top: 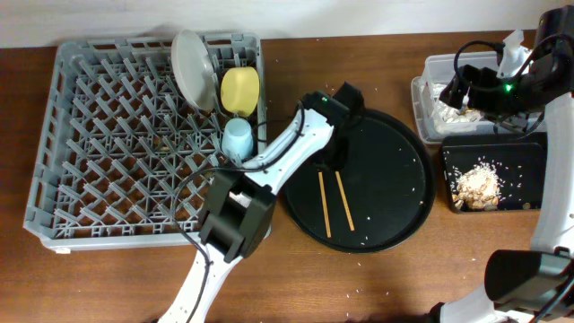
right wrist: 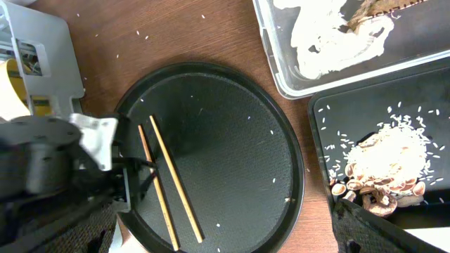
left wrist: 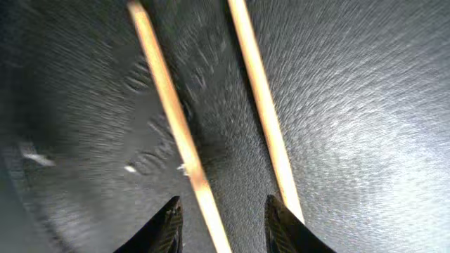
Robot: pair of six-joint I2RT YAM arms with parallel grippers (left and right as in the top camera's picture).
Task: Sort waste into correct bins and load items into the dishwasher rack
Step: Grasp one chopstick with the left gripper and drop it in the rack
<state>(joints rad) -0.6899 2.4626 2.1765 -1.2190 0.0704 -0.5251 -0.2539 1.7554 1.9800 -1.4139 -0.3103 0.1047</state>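
Overhead: the left gripper (top: 328,165) is hanging over the top ends of the two chopsticks (top: 325,205), which are lying side by side, slightly apart, on the round black tray (top: 395,152). The dishwasher rack (top: 108,135) is standing to the left, carrying the white plate (top: 192,67), yellow bowl (top: 239,90) and light-blue cup (top: 237,139) along its right side. The clear tub (top: 427,67) and black rectangular tray (top: 525,152) are sitting at far right on the wooden table (top: 404,287), which is showing loose grains. Left wrist: the fingertips (left wrist: 167,228) are standing apart, gripping nothing. One stick is running between them and the other is passing at the right finger. Judgement: centring on one stick or shifting to bracket both, then closing low against the textured tray, is looking advisable, since thin sticks are likely to roll or skid. Right wrist: the right gripper (right wrist: 225,244) is spread wide, holding nothing. The napkin (right wrist: 323,42) is lying in the tub and the food scraps (right wrist: 383,158) in the rectangular tray, and bare tray is surrounding the sticks, giving room to approach.
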